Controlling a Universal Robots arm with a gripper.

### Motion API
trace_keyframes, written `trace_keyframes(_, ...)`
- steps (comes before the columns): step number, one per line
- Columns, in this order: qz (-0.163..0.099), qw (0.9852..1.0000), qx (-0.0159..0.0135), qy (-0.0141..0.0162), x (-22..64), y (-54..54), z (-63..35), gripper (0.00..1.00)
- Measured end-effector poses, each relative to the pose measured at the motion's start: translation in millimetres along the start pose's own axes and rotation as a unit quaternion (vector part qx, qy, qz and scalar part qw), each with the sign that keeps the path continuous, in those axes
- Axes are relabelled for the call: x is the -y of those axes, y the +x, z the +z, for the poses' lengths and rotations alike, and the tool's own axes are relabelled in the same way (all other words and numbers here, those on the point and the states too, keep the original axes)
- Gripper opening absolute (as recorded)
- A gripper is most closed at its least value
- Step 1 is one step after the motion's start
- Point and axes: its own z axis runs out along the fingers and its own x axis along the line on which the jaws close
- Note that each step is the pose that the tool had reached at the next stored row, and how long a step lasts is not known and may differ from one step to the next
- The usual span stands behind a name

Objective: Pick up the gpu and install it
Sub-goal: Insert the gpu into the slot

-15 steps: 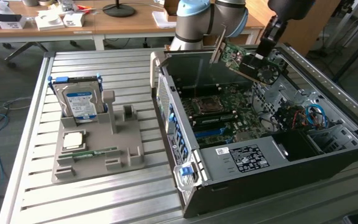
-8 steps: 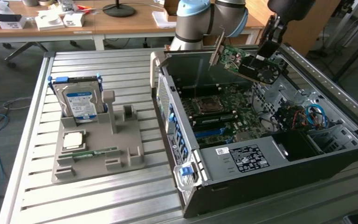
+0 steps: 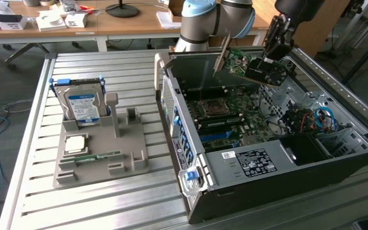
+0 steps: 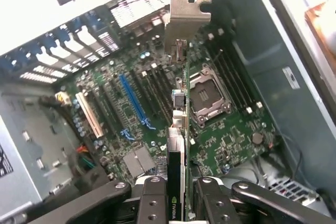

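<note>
**Your arm: silver tubes, blue caps, black gripper**

In the exterior view, your arm (image 3: 195, 40) is built of smooth silver-grey tubes, and each joint is closed by a rounded pale-blue cap (image 3: 200, 10). Past the wrist the colour changes to matt black, where a blocky black housing carries the gripper (image 3: 265, 61). In the wrist view, your gripper's fingers (image 4: 152, 203) are black bar linkages, mirrored on the two sides. Each has round pivot pins and small recessed screw holes along its face.
</note>
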Motion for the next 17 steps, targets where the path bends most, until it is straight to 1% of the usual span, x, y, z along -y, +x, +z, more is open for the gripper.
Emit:
trace_keyframes(2,-0.018,0.9998,-0.0018,-0.0001,0.0,0.0,0.2,0.26)
trace_keyframes(4,-0.037,0.9993,-0.0036,-0.0002,0.0,0.0,0.4,0.26)
trace_keyframes(6,-0.054,0.9985,-0.0053,-0.0002,0.1,0.0,0.5,0.26)
trace_keyframes(8,-0.072,0.9974,-0.0071,-0.0003,0.1,0.0,0.6,0.26)
trace_keyframes(11,-0.1,0.995,-0.0098,-0.0004,0.1,0.0,0.7,0.26)
trace_keyframes(13,-0.117,0.993,-0.0114,-0.0005,0.1,0.0,0.9,0.26)
trace_keyframes(15,-0.135,0.9907,-0.0132,-0.0006,0.1,0.0,1.0,0.26)
trace_keyframes(17,-0.154,0.988,-0.015,-0.0007,0.1,0.0,1.2,0.26)
